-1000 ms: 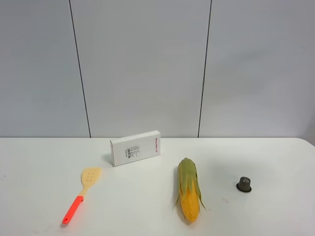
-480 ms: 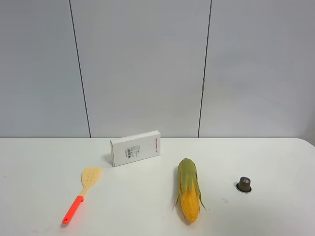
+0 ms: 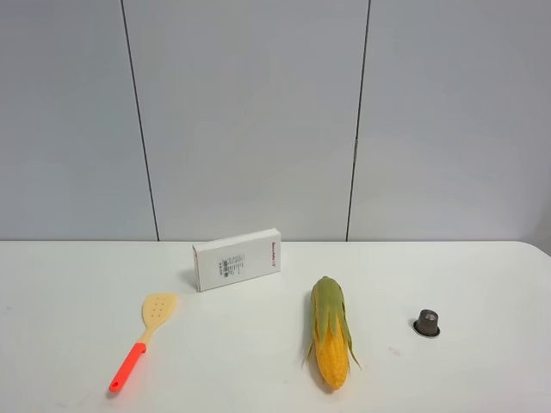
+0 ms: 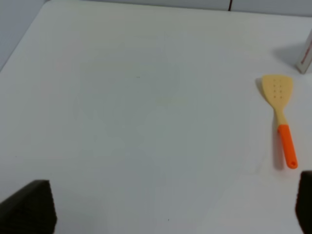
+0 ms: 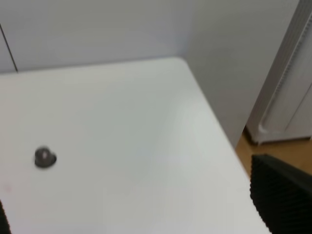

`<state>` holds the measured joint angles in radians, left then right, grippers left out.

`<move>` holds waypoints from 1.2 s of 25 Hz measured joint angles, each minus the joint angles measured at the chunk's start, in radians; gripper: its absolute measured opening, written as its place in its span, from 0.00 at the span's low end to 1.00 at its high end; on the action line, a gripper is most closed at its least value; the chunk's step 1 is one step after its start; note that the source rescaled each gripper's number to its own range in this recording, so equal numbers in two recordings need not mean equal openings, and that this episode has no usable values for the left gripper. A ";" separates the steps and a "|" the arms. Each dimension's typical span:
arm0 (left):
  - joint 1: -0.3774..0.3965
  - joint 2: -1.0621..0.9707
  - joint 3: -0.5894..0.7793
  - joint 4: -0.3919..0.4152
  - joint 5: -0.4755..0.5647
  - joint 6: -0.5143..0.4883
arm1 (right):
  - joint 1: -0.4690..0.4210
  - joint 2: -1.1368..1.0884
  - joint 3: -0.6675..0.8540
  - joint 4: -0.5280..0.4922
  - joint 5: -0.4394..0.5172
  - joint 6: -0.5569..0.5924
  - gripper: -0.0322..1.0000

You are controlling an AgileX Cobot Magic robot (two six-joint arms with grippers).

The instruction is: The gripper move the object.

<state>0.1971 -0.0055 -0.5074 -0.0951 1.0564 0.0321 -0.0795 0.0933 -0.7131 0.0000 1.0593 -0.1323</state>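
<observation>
The object is a tiny dark grey-brown capsule with a flared rim, standing on the white table to the right of the corn cob. It also shows in the right wrist view. Neither arm appears in the exterior high view. In the right wrist view the right gripper is open and empty, well short of the capsule, with a black finger at each side edge of the frame. In the left wrist view the left gripper is open and empty above bare table, its black fingertips spread wide.
A corn cob lies mid-table. A yellow spatula with an orange handle lies at the left, also in the left wrist view. A white box stands at the back. The table's right edge drops to the floor.
</observation>
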 joint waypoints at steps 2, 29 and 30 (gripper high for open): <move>0.000 0.000 0.000 0.000 0.000 0.000 | 0.000 -0.064 0.084 0.009 0.003 0.000 1.00; 0.000 0.000 0.000 0.001 0.000 0.000 | 0.003 -0.095 0.219 0.021 0.016 0.117 1.00; 0.000 0.000 0.000 0.001 0.000 0.000 | 0.003 -0.095 0.219 0.021 0.016 0.117 1.00</move>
<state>0.1971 -0.0055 -0.5074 -0.0940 1.0564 0.0321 -0.0762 -0.0016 -0.4944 0.0209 1.0755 -0.0149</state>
